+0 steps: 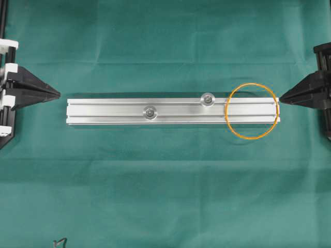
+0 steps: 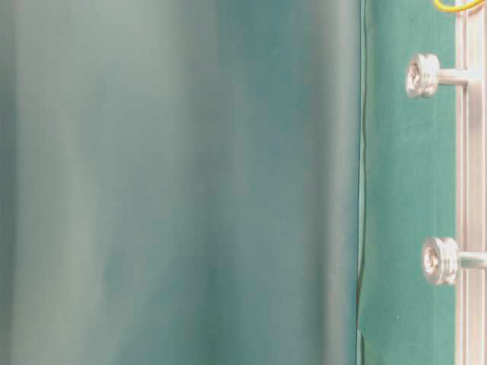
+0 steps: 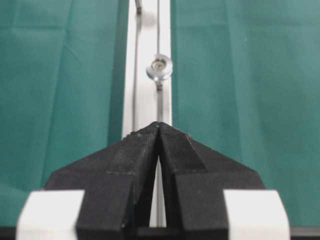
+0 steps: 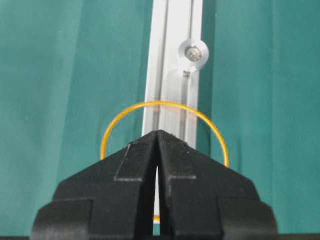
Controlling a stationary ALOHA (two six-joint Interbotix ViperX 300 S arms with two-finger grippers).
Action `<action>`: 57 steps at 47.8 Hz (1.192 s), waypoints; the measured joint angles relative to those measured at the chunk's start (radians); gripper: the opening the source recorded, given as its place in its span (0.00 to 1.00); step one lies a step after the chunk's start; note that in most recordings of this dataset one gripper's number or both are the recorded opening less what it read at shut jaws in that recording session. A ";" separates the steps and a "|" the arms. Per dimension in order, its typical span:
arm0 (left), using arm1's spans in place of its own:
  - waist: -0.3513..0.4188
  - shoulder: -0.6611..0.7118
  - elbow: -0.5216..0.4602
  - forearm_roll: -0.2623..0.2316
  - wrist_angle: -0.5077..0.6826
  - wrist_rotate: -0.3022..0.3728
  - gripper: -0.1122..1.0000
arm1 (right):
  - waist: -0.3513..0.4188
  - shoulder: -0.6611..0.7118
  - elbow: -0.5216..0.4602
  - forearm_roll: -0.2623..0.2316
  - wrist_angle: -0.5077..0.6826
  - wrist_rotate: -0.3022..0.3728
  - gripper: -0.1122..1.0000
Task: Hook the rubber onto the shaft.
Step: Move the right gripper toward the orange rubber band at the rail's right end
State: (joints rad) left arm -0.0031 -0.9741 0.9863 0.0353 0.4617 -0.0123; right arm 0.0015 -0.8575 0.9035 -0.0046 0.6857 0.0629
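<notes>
Black fingers of the left end effector [image 3: 158, 125] fill the bottom of the left wrist view, tips pressed together, holding nothing. Same for the right end effector [image 4: 157, 132] in its wrist view: tips pressed together, empty.

Green cloth [image 1: 165, 196] covers the table everywhere, slightly creased; no room visible beyond it. Table-level view is mostly blurred green, with the rail's edge and two shaft heads at its right side.

Aluminium rail [image 1: 173, 112] lies flat mid-table, long axis running left to right between the two arms. Left end effector sits at the left table edge, tip pointing at the rail's left end, a short gap apart. Right end effector sits at the right edge, tip just beside the rail's right end; cannot tell if touching.

Two shafts stand up from the rail: one [image 1: 150, 111] left of centre in the near slot, the other [image 1: 208, 99] right of centre in the far slot.

Rubber [image 1: 252, 111], a thin orange loop, lies flat across the rail's right end, roughly round, overhanging both long sides of the rail onto the cloth. It is right of the second shaft, near it but apart, hooked on neither. From the right wrist view the loop sits right under the end effector tip, partly hidden by the fingers.
</notes>
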 measured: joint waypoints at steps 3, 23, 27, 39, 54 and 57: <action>0.000 0.003 0.000 -0.002 0.000 -0.005 0.10 | 0.002 0.005 0.000 0.002 0.002 0.000 0.12; 0.000 0.006 -0.002 -0.002 0.002 -0.003 0.10 | 0.002 0.011 -0.018 0.000 0.107 0.002 0.12; 0.000 0.006 -0.002 -0.002 0.002 -0.003 0.10 | 0.002 0.018 -0.032 0.000 0.190 0.003 0.12; -0.002 0.006 -0.002 -0.002 0.005 0.000 0.10 | 0.000 0.075 -0.097 0.000 0.483 0.003 0.12; 0.000 0.006 -0.003 0.000 0.008 -0.002 0.10 | 0.002 0.123 -0.123 -0.008 0.574 0.003 0.12; 0.000 0.008 -0.005 0.000 0.008 -0.002 0.10 | 0.002 0.124 -0.123 -0.014 0.577 0.003 0.12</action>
State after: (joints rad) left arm -0.0031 -0.9664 0.9817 0.0353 0.4694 -0.0138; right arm 0.0031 -0.7332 0.7808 -0.0184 1.2625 0.0660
